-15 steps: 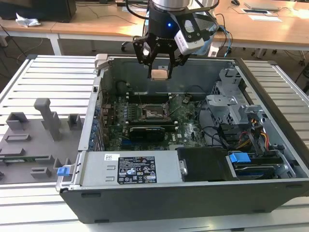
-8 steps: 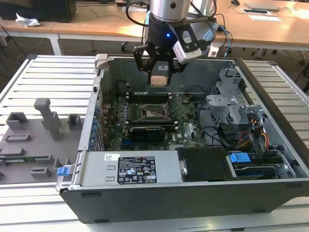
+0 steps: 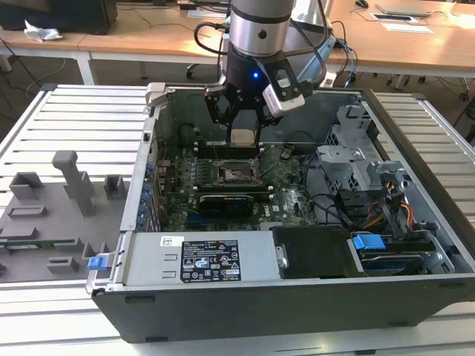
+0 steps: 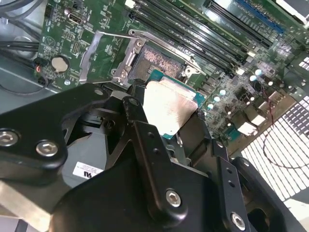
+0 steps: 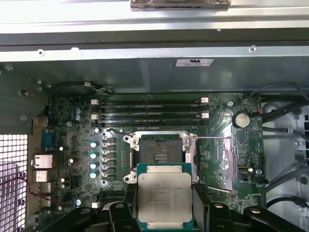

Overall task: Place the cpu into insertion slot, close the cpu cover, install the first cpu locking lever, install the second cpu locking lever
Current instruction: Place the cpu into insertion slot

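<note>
A slatted metal table (image 3: 74,119) carries the open computer case (image 3: 297,311) in the exterior view. My gripper (image 3: 243,126) hangs inside it, clamped on the cpu (image 3: 243,136) above the insertion slot (image 3: 239,173). In the second wrist view I see the cpu pinched by its edges. In the first wrist view it sits near the insertion slot, not touching.

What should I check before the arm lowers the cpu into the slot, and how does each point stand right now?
1. Grip on the cpu: ok, the gripper is shut on its edges.
2. Access to the insertion slot: ok, its centre is bare.
3. Position of the cpu cover: ok, swung open beside the slot.
4. Squareness: ok, cpu and slot edges run parallel in the first wrist view.
5. Centring over the slot: cannot tell from these angles.
</note>
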Action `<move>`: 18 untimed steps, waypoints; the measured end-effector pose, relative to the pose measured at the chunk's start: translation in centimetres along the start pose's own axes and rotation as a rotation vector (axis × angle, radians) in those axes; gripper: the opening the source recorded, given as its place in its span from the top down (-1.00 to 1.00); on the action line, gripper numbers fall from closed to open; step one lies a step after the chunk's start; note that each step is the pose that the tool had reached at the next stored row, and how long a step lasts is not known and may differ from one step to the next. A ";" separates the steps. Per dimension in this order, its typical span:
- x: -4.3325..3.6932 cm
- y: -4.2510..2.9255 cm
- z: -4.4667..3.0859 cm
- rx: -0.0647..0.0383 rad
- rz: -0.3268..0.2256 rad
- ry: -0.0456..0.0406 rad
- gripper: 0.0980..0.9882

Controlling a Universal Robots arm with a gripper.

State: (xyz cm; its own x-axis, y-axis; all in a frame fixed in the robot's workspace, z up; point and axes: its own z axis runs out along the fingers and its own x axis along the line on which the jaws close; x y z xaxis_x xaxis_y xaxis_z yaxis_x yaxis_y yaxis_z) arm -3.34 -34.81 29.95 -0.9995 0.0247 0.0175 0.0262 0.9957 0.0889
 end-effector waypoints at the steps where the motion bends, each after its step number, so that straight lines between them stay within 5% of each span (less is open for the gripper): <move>1: 0.00 -0.02 0.18 0.000 0.000 0.0001 0.00; 7: -0.02 -0.10 1.13 0.000 0.025 -0.0022 0.00; 18: -0.02 -0.12 1.31 -0.004 0.275 -0.0245 0.00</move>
State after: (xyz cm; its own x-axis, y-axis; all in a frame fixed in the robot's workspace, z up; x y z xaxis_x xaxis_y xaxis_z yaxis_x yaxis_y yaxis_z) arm -3.34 -34.82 28.63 -0.9549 0.2963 0.0175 0.2967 0.9509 0.0884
